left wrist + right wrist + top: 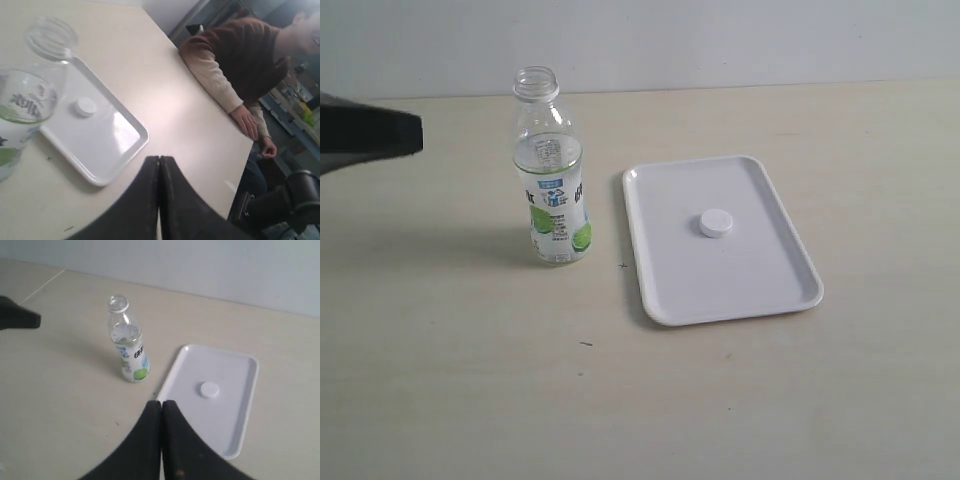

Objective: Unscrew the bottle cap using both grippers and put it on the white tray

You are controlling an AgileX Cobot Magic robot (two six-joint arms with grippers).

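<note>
I judge the task complete as far as the views show: in the exterior view the bottle [552, 170] stands upright and uncapped left of centre. The cap [716, 224] lies flat near the middle of the white tray [760, 290] just to the bottle's right, clear of the rim. Both tools are empty, the left gripper [159, 160] and right gripper [161, 404] each with fingers pressed together, well apart from bottle and tray. Only the left wrist view shows a person [235, 60] in a brown sweater at the table [165, 75] edge, while the exterior view catches just the left gripper's dark tip at its left edge and no right gripper.
</note>
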